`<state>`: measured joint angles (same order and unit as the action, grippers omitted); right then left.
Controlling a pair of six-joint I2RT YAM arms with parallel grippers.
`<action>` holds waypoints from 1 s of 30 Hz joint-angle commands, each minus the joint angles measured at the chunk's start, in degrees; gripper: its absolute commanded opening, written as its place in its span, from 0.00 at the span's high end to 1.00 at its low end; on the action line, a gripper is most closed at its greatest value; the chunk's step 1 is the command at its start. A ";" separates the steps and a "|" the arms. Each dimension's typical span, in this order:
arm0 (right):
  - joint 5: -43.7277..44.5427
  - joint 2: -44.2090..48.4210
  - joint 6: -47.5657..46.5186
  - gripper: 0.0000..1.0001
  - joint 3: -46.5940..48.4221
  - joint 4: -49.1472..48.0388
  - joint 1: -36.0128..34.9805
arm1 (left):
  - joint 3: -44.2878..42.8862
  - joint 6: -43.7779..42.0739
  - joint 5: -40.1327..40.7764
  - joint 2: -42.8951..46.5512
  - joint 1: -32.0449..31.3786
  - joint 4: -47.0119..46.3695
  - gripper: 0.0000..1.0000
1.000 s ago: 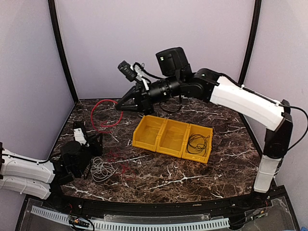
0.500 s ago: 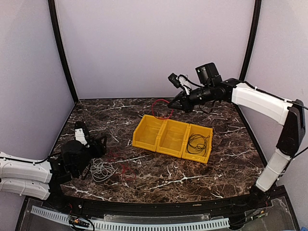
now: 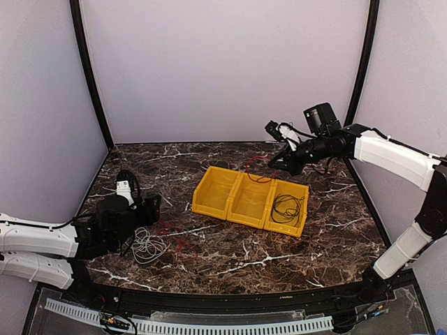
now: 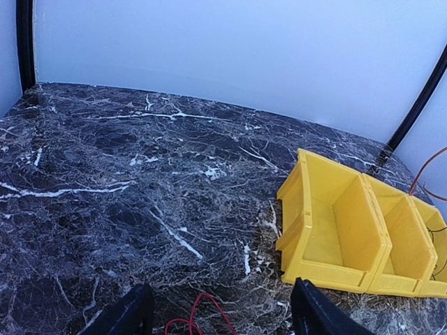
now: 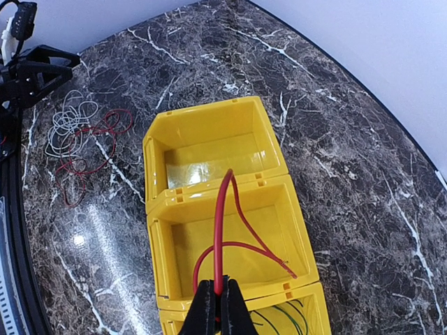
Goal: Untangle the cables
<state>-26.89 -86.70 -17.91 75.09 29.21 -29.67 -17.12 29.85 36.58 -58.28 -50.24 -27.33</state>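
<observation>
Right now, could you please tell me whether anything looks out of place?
Yes: a loose red strand overlaps the white cable on the table's near left, outside the yellow bins; the right gripper holds another red cable.

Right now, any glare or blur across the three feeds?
Right wrist: bright glare patch on the table and a sheen on the yellow bin floor; left wrist: its fingers soft, table sharp; top external: even light, no strong glare.
</observation>
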 commanded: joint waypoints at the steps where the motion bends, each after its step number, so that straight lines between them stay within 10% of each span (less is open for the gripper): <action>1: 0.78 -2.26 -1.16 1.00 -0.41 -0.84 0.12 | -2.23 0.86 -0.95 -1.18 0.37 3.36 0.30; 11: 9.51 -11.66 -4.95 0.99 -3.15 -4.94 -3.67 | -5.24 -1.00 -9.20 -4.63 1.29 -4.38 0.10; 14: 11.70 -12.20 -4.91 0.78 -3.28 -3.73 -4.29 | -11.54 -0.90 -18.51 -10.29 4.82 -2.73 0.07; 19: 13.50 -1.71 -5.57 0.58 -5.98 -2.76 -3.81 | -29.89 -2.97 -26.56 -24.04 6.66 10.66 0.10; 30: 7.99 17.47 -6.06 0.54 -28.78 -15.83 3.62 | -41.91 -0.45 -23.55 -36.93 8.55 16.90 0.05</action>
<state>-15.79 -70.32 -23.40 52.82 19.33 -27.86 -56.45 28.10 11.25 -93.36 -43.18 -14.15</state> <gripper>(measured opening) 0.458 0.943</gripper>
